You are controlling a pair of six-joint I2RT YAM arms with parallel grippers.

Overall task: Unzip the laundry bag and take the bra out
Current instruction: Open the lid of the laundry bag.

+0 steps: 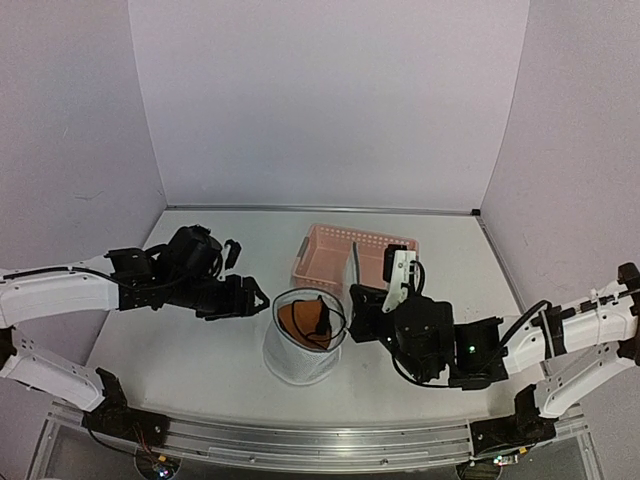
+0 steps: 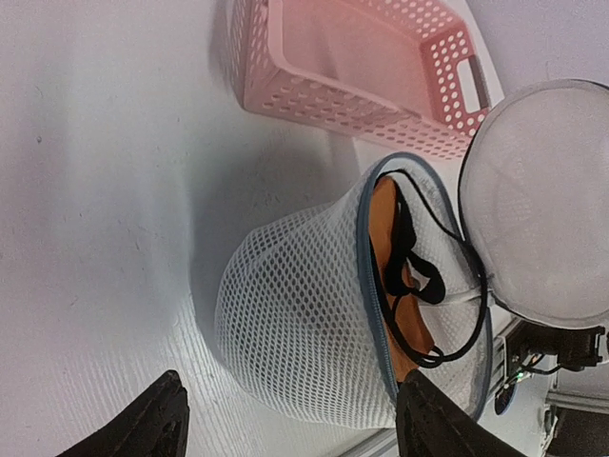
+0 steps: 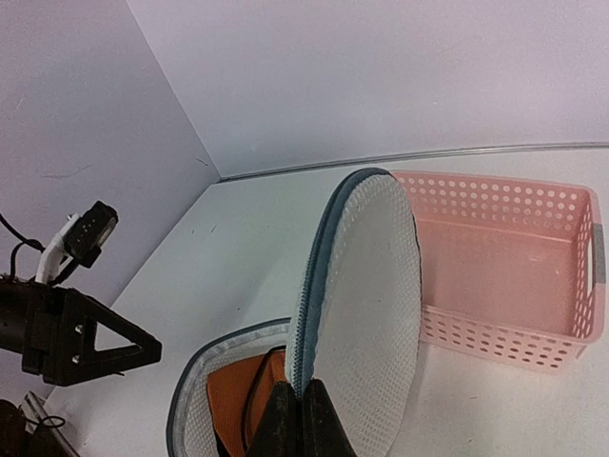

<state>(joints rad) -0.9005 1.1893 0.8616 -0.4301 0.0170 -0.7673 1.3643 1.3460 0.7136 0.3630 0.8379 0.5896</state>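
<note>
White worktop [image 1: 200, 350], walled by pale lilac panels [image 1: 330, 100], is carrying a small cylindrical white mesh laundry bag [image 1: 300, 358], standing with its mouth open. A padded bra [image 1: 300, 318] is lying inside, showing its orange-brown side and dark straps. The bag's round mesh lid [image 3: 366, 314] is standing upright at the bag's right rim, the right hand [image 3: 297, 411] pinching its edge tightly. The left hand [image 1: 258, 297] is hovering just left of the bag, spread wide, gripping nothing. A pink perforated plastic basket [image 1: 350, 255] is sitting just behind the bag.
</note>
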